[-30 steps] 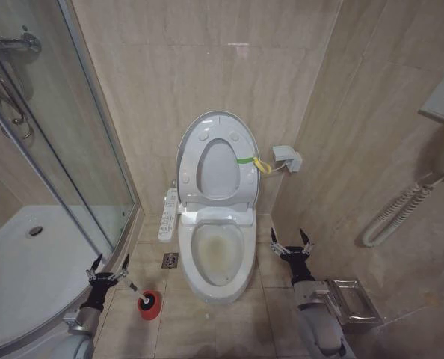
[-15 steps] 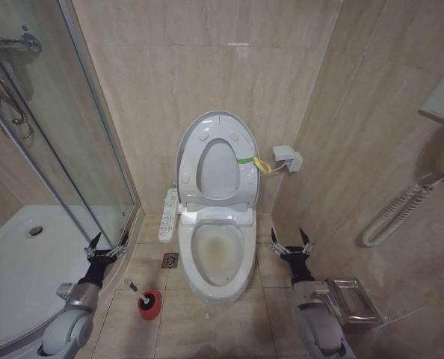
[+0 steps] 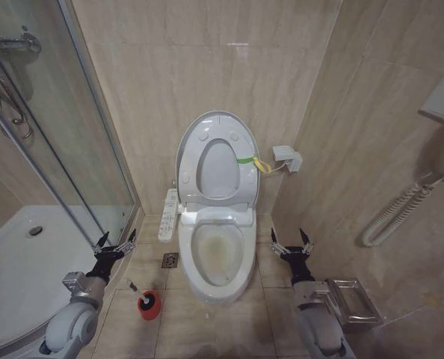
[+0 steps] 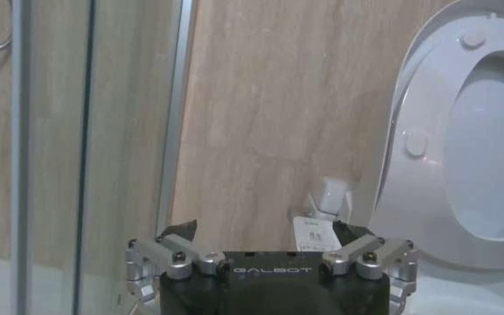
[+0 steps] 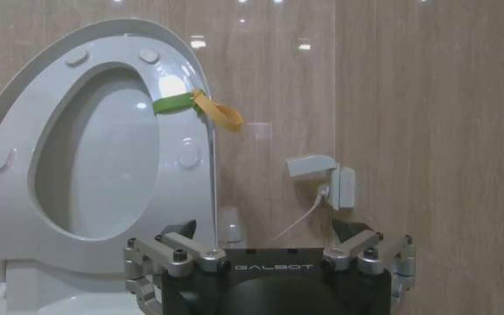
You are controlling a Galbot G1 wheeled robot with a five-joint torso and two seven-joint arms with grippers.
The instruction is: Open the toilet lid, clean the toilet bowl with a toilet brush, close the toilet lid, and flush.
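Head view: toilet lid (image 3: pixel 217 161) raised upright behind the toilet bowl (image 3: pixel 218 254); left gripper (image 3: pixel 115 244) and right gripper (image 3: pixel 291 241) flank the bowl, fingers spread, empty; toilet brush (image 3: pixel 141 295) left of the bowl.

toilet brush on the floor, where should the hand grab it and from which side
Probably by the thin pale handle of the toilet brush, which sticks up and leans toward the shower side out of the red holder. Coming from above with the open left hand, which is nearest, looks best.

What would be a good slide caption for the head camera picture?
Toilet lid raised, stained toilet bowl exposed; open left gripper above toilet brush.
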